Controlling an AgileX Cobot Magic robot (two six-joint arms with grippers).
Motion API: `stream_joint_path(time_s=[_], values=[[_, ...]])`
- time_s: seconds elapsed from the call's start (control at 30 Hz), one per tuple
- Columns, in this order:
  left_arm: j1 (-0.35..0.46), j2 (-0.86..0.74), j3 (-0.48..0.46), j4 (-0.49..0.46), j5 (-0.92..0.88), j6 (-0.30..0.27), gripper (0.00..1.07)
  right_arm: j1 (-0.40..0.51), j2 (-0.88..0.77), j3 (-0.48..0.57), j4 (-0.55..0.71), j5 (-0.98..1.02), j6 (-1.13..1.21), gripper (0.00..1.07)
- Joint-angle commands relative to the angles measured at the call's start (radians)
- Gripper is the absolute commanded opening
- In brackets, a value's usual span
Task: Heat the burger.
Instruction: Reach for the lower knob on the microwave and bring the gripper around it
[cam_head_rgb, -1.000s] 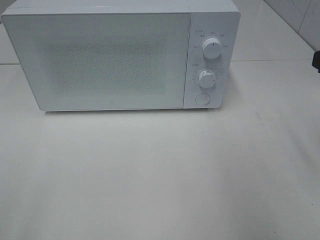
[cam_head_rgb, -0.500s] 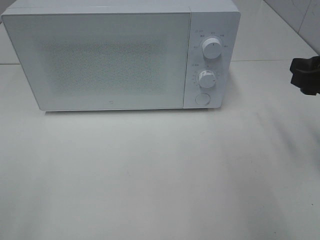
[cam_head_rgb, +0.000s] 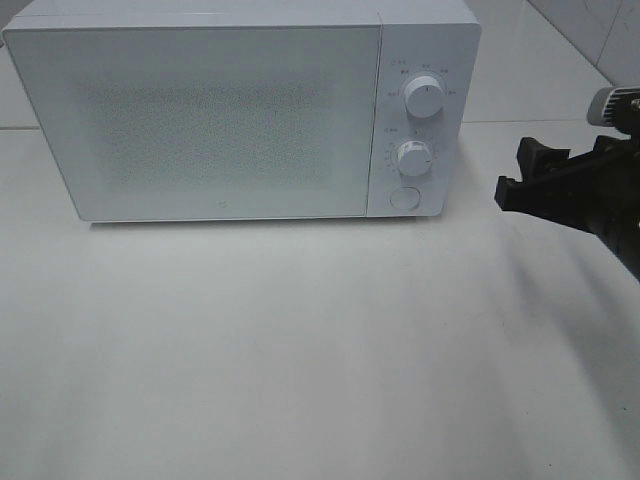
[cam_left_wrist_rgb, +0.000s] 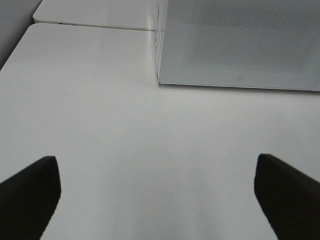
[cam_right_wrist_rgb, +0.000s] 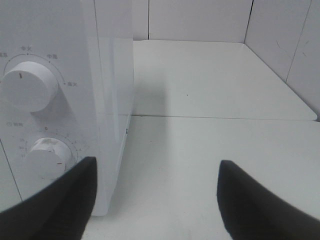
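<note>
The burger is out of view in every frame. A white microwave (cam_head_rgb: 220, 110) stands at the back of the table with its door shut. My right gripper (cam_head_rgb: 520, 172) is open and empty, a little to the right of the microwave's control panel. In the right wrist view its open fingers (cam_right_wrist_rgb: 55, 205) frame the panel's edge, with the upper knob (cam_right_wrist_rgb: 27, 85) and lower knob (cam_right_wrist_rgb: 47, 157) just ahead. My left gripper (cam_left_wrist_rgb: 157, 195) is open and empty over bare table, short of the microwave's front left corner (cam_left_wrist_rgb: 160, 80). It does not show in the exterior high view.
The panel carries two round knobs (cam_head_rgb: 424, 100) (cam_head_rgb: 413, 157) and a round button (cam_head_rgb: 403, 197) below them. The white table (cam_head_rgb: 300, 340) stretches in front of the microwave. A tiled wall (cam_right_wrist_rgb: 200, 20) closes off the back right.
My right arm has come in from the right edge, moving left toward the microwave's control panel. The microwave has not moved.
</note>
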Motion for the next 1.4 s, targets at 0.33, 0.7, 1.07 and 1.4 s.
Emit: stream_joint_path(time_s=[0.33,0.7,1.07,1.4], values=[[0.004,-0.022,0.005,-0.005,-0.007,-0.003,0.98,0.221,0.118,-0.035,0.252,-0.148,-0.017,0.66],[0.004,-0.022,0.005,-0.005,-0.007,-0.001,0.98,0.268,0.220,-0.134,0.294,-0.147,-0.017,0.66],[0.004,-0.022,0.005,-0.005,-0.007,-0.001,0.98,0.268,0.329,-0.233,0.294,-0.150,-0.035,0.78],[0.004,-0.022,0.005,-0.005,-0.007,-0.001,0.98,0.261,0.417,-0.339,0.292,-0.124,-0.036,0.76]])
